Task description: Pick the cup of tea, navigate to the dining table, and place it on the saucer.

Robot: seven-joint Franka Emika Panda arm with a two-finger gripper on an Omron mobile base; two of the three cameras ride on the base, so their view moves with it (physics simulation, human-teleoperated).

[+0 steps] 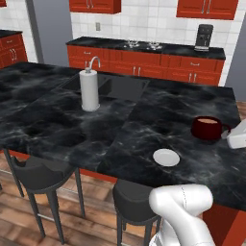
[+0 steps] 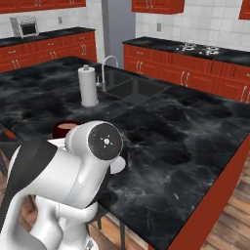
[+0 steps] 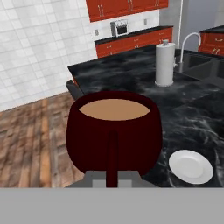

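Observation:
The dark red cup of tea (image 1: 206,127), with light brown liquid inside, is held just over the dining table's black marbled top (image 1: 158,115), near its right side. My gripper (image 1: 227,132) comes in from the right and is shut on the cup's handle. In the hand view the cup of tea (image 3: 114,131) sits close in front, its handle between my gripper's (image 3: 112,177) fingers. The white saucer (image 1: 166,157) lies bare on the stone top near the front edge, left of and nearer than the cup. In the hand view the saucer (image 3: 191,166) is at the cup's lower right. The arm hides most of the cup (image 2: 66,128) in the right base view.
A tall white paper-towel roll (image 1: 89,90) stands beside the built-in sink (image 1: 120,88) and faucet (image 1: 93,61) toward the far left. Two dark stools (image 1: 41,173) (image 1: 134,199) are tucked under the front edge. The wall counter (image 1: 144,48) with red cabinets runs behind.

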